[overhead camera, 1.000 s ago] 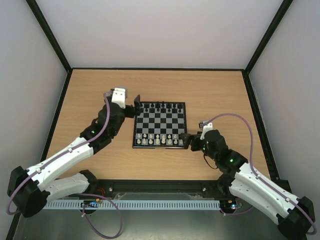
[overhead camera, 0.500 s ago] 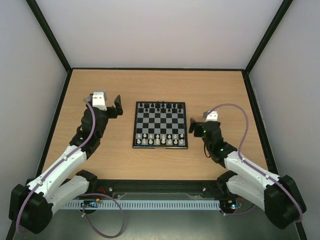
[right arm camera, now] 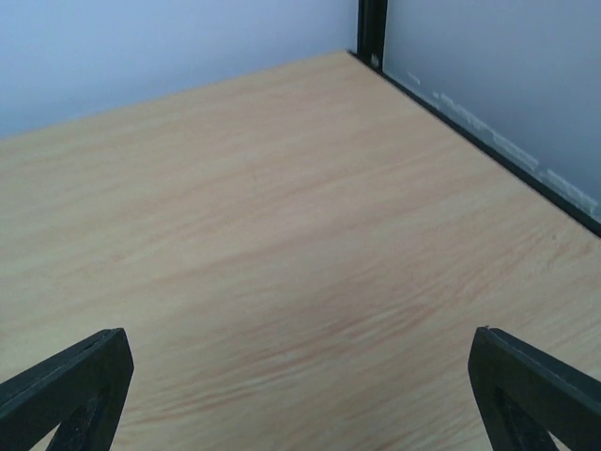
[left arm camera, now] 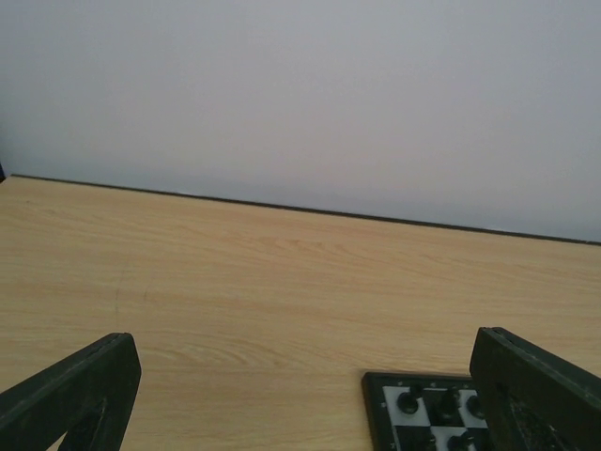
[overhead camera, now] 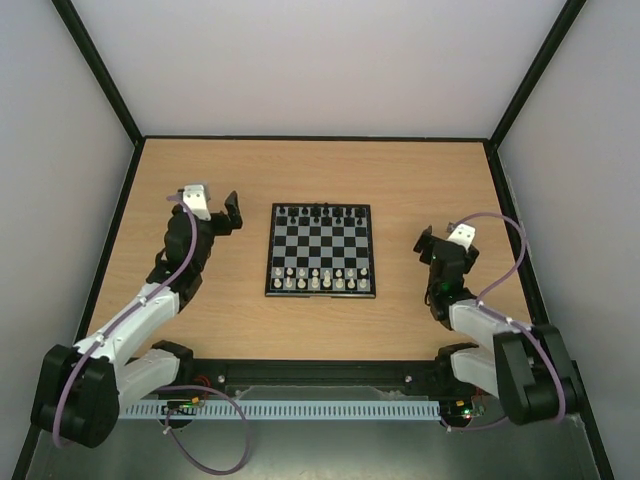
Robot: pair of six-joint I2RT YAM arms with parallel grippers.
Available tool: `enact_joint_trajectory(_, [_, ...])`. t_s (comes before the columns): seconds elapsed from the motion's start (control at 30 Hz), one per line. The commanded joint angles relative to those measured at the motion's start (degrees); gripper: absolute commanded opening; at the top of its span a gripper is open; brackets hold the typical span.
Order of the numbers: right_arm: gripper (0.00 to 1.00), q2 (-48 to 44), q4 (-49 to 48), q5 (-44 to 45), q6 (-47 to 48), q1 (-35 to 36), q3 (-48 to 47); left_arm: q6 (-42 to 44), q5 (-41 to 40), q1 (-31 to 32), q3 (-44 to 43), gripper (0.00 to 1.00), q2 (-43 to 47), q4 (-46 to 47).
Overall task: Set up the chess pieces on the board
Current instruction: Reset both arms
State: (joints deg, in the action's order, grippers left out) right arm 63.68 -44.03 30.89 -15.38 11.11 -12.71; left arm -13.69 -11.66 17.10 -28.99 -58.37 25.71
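The board (overhead camera: 320,248) lies flat in the middle of the table. Black chess pieces (overhead camera: 320,213) stand along its far rows and white chess pieces (overhead camera: 318,279) along its near rows. My left gripper (overhead camera: 228,215) is open and empty, left of the board's far-left corner and apart from it. In the left wrist view the left gripper (left arm camera: 302,349) frames bare table, with the board's corner (left arm camera: 380,395) and a few black pieces (left arm camera: 409,402) at lower right. My right gripper (overhead camera: 432,243) is open and empty, right of the board. The right wrist view shows that gripper (right arm camera: 299,346) over bare wood.
The wooden table (overhead camera: 430,180) has a black frame and pale walls all round. A corner post (right arm camera: 372,28) and the right edge rail (right arm camera: 488,150) show in the right wrist view. Both arms' cables loop beside them.
Both grippers have drawn back from the board: the left from its far-left corner towards the left, the right from its near-right corner towards the right. The pieces have not moved.
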Motion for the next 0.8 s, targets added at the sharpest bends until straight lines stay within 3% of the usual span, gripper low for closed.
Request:
enact_joint_trajectory(0.0, [0.99, 9.33, -15.42, 3.86, 0.18, -0.77, 1.5, 0.22, 3.74, -3.94, 2.85, 0.99, -3.4, 8.21])
enact_joint_trajectory(0.1, [0.99, 14.28, -14.48, 4.42, 1.65, -1.11, -1.98, 1.21, 6.48, -7.17, 4.0, 0.99, -5.75, 11.14])
enact_joint_trajectory(0.23, [0.99, 18.76, -21.87, 3.25, 2.98, -2.91, -1.48, 2.36, 8.23, -10.35, 6.28, 0.99, -9.32, 16.07])
enact_joint_trajectory(0.4, [0.99, 21.61, -19.11, -0.28, 3.74, -4.01, -4.47, 3.32, 12.4, -13.02, 5.94, 0.99, -14.6, 19.96])
enact_joint_trajectory(0.77, [0.99, 20.15, -23.02, -1.44, 3.49, -4.42, -1.46, 6.54, 8.12, -14.15, 6.63, 1.0, -18.07, 26.77])
